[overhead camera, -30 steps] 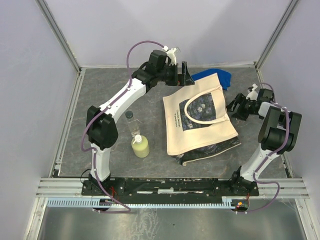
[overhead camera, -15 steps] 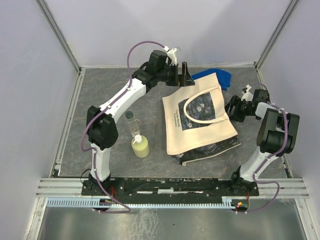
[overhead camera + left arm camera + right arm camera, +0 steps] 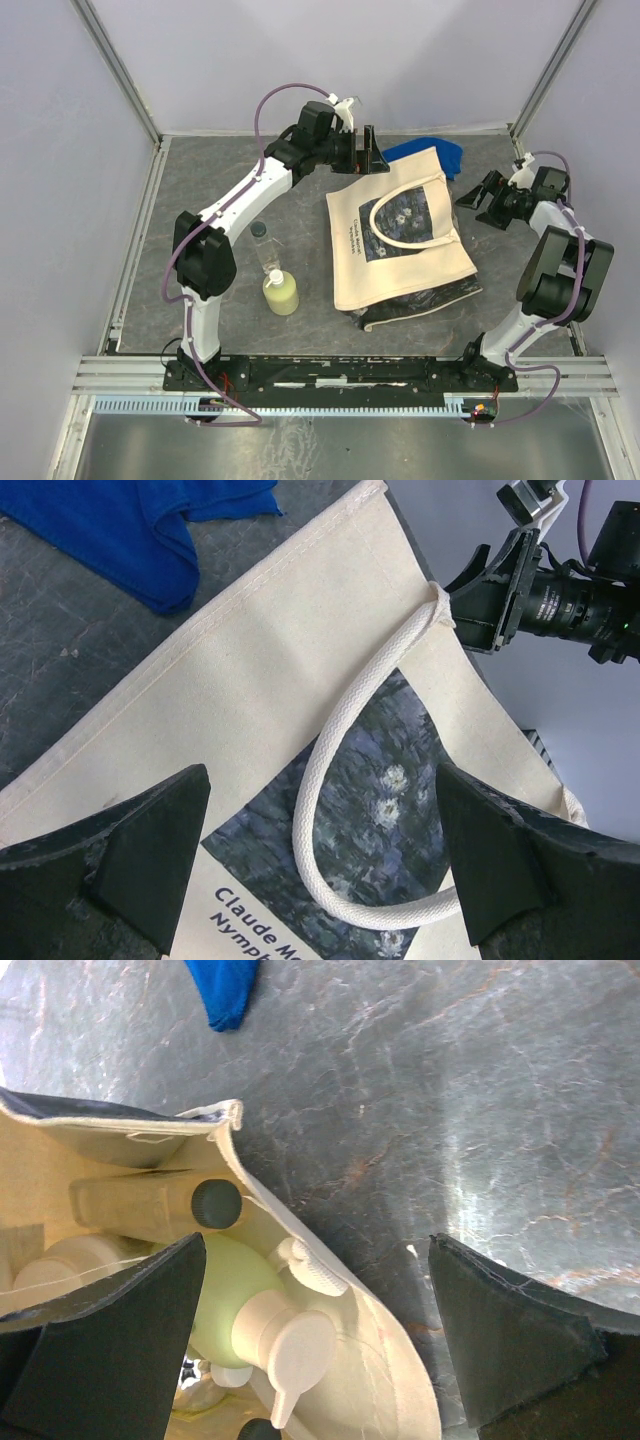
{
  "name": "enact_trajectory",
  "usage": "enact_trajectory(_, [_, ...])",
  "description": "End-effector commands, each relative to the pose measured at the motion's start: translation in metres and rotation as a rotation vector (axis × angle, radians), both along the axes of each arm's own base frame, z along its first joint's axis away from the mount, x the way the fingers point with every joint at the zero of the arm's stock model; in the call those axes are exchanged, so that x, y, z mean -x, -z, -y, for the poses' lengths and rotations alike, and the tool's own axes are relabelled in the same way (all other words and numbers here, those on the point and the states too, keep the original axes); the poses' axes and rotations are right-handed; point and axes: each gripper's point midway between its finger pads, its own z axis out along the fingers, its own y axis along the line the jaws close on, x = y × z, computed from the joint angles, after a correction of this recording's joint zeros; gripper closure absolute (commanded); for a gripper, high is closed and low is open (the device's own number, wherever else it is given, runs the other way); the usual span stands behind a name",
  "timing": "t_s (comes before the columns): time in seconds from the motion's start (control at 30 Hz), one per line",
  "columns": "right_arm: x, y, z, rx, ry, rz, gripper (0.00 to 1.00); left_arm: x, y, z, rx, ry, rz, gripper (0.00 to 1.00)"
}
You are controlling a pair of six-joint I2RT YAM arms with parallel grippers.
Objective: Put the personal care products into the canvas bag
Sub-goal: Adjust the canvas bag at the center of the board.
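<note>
Grey bench (image 3: 300, 200) holds the canvas bag (image 3: 400, 258) mid-frame, packed bottles (image 3: 235, 1295) crowding its open mouth; a yellow-green bottle (image 3: 281, 293) and clear bottle (image 3: 266, 250) wait lower left. Both left jaws and right jaws gape wide, empty. Nudging the bag could spill them, though its sag is unclear.

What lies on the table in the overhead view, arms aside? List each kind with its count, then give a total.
Yellow-green pump bottle: 1
Clear black-capped bottle: 1
Canvas bag: 1
Blue cloth: 1
Total: 4
</note>
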Motion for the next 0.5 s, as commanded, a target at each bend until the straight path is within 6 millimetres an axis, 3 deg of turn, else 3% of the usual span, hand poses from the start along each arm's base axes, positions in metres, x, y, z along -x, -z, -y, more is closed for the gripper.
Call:
enact_trajectory(0.0, [-0.009, -0.011, -0.010, -0.049, -0.047, 0.083, 0.00, 0.006, -0.032, 0.004, 0.067, 0.013, 0.044, 0.00])
enact_trajectory(0.27, [-0.012, 0.021, -0.015, -0.080, -0.066, 0.037, 0.00, 0.006, -0.031, 0.004, 0.066, 0.014, 0.041, 0.01])
enact_trajectory(0.47, [-0.014, 0.037, -0.036, -0.078, -0.130, -0.005, 0.05, 0.004, -0.033, 0.004, 0.068, 0.013, 0.052, 0.00])
